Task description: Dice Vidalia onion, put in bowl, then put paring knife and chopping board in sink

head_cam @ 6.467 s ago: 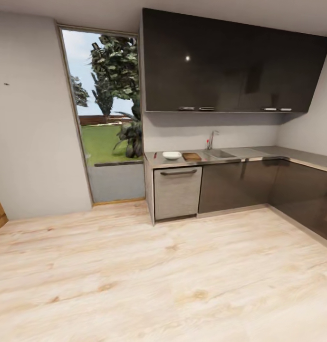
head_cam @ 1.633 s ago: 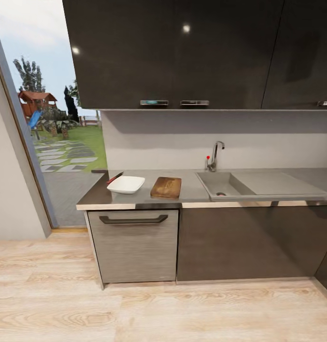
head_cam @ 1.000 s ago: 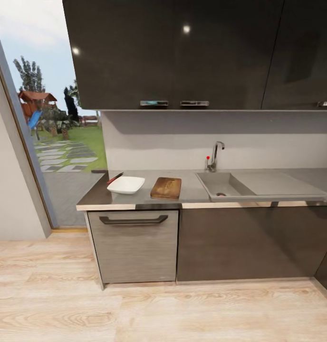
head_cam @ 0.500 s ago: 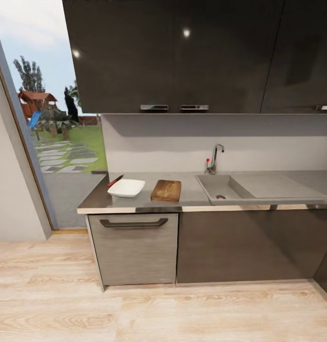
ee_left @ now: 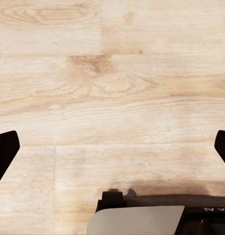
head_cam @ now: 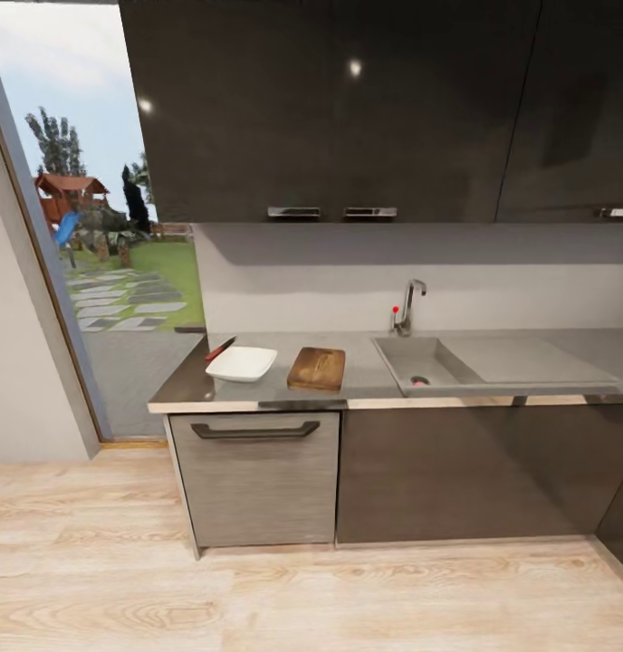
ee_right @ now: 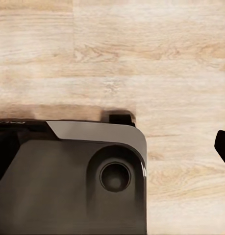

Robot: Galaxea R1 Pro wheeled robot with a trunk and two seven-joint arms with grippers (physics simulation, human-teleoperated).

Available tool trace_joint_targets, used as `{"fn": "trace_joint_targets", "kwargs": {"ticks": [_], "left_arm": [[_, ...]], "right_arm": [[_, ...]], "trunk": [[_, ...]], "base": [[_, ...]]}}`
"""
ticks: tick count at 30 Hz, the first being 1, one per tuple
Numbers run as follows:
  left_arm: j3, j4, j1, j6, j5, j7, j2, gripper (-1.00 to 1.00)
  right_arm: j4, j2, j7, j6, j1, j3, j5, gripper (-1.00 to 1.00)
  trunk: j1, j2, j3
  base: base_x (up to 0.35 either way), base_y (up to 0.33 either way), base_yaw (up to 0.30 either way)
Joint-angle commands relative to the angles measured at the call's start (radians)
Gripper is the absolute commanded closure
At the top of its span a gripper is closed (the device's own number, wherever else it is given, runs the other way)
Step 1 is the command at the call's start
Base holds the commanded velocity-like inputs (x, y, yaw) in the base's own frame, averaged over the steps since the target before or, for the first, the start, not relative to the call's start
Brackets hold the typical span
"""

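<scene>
From the head camera, a tall window at the left looks out on a garden with paving stones and a red-roofed playhouse. Next comes the countertop, a dark grey slab above a pale drawer front with a dark bar handle. On the slab's left part lies the paring knife, its red handle pointing toward the front edge and its blade slanting back toward the wall, just behind the left corner of the bowl, so close that contact cannot be judged. The white square bowl looks empty. Just right of it, apart by a narrow gap, the chopping board lies flat with nothing visible on its brown surface. Further right is the sink, its basin sunk into the counter with the chrome tap behind it and the flat drainboard stretching off to the right; a small reddish spot sits by the drain, too small to identify. Dark glossy wall cabinets hang over the whole run. Both wrist cameras point down at the pale wood floor. The left gripper has its dark fingertips spread wide, holding nothing. Of the right gripper, one fingertip shows at the picture's edge beside the dark robot base, so I cannot tell how its jaws stand.
</scene>
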Motion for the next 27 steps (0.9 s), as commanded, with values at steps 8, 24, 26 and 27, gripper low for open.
{"fn": "trace_joint_targets", "kwargs": {"ticks": [8,24,26,27], "left_arm": [[0.001,-0.001,0.000,-0.002,0.001,0.000,0.000,-1.00],[0.001,-0.001,0.000,-0.002,0.001,0.000,0.000,-1.00],[0.001,-0.002,0.000,-0.002,0.001,0.000,0.000,-1.00],[0.001,-0.002,0.000,-0.002,0.001,0.000,0.000,-1.00]], "right_arm": [[0.001,0.001,-0.001,-0.003,-0.001,0.001,0.000,-1.00],[0.001,0.001,-0.001,-0.003,-0.001,0.001,0.000,-1.00],[0.001,0.001,-0.001,-0.003,-0.001,0.001,0.000,-1.00],[0.001,0.001,-0.001,-0.003,-0.001,0.001,0.000,-1.00]], "trunk": [[-0.031,0.056,0.024],[-0.092,0.168,0.074],[-0.100,0.182,0.081],[-0.104,0.189,0.084]], "base": [[0.000,0.000,0.000],[0.000,0.000,0.000],[0.000,0.000,0.000],[0.000,0.000,0.000]]}}
